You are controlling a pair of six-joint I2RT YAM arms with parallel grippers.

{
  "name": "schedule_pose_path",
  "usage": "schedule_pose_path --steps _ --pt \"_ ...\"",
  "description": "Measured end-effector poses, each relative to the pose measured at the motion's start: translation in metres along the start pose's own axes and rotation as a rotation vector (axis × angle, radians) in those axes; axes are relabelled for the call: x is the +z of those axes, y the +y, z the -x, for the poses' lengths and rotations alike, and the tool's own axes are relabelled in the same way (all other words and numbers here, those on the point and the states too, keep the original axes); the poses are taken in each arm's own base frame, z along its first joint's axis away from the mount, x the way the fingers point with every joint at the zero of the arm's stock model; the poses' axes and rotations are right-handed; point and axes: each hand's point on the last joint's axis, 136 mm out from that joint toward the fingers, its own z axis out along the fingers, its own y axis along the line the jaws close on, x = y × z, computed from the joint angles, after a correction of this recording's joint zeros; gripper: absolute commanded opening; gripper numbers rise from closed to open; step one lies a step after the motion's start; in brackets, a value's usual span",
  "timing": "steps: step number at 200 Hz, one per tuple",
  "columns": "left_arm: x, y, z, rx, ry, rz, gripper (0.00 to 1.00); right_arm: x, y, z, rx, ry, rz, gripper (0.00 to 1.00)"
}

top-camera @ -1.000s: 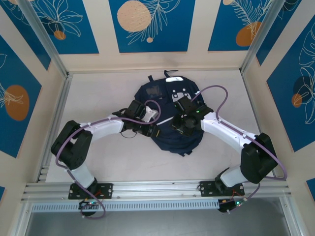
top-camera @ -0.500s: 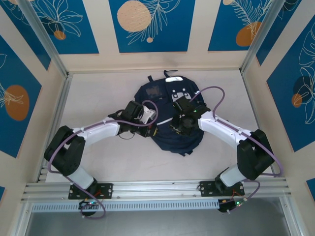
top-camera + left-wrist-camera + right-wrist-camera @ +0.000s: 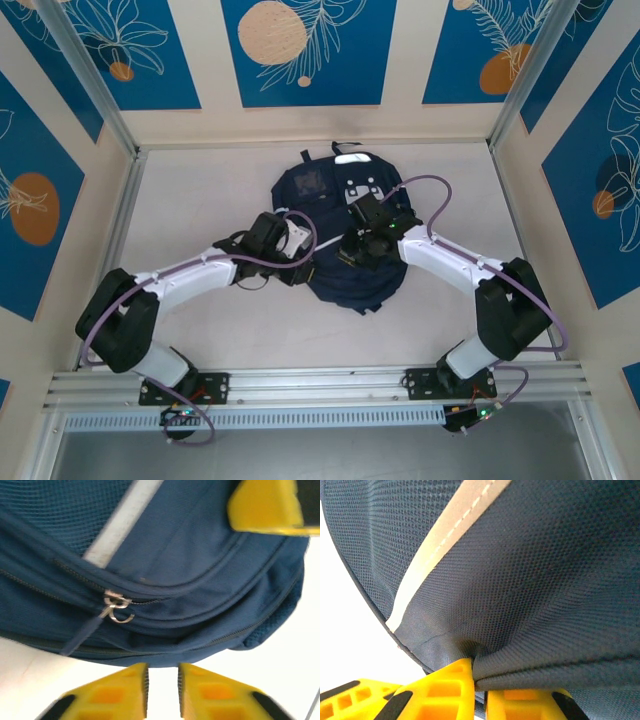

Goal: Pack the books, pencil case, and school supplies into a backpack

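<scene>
Right pincer (image 3: pixel 479 677) is clamped on a fold of the backpack (image 3: pixel 318 190), which lies on the surface (image 3: pixel 200 200) toward 12 o'clock; I see my left pincer (image 3: pixel 162 675) slightly parted, empty, at its 9 o'clock edge.

The pale, matte surface (image 3: pixel 200 330) carried a navy-blue backpack (image 3: pixel 330 200), which lay flat near its middle, a little toward the far side, carry loop pointing at the back wall. A metal rail (image 3: pixel 320 385) bordered the surface's near edge.
</scene>
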Motion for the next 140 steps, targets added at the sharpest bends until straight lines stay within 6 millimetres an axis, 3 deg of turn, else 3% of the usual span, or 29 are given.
schedule_pose_path --steps 38,75,98,140 --pt "-0.004 0.016 0.006 0.012 -0.021 0.047 0.55 -0.017 0.008 0.004 -0.009 -0.04 0.042 0.0" --pt "-0.006 0.012 0.014 0.059 -0.033 0.009 0.58 -0.044 0.018 0.017 -0.002 -0.104 0.115 0.0" --pt "-0.004 0.004 0.024 0.098 -0.039 -0.038 0.54 -0.05 0.016 0.024 0.014 -0.111 0.132 0.0" --pt "0.009 -0.002 0.036 0.141 -0.028 -0.09 0.38 -0.051 0.016 0.025 0.023 -0.096 0.143 0.0"
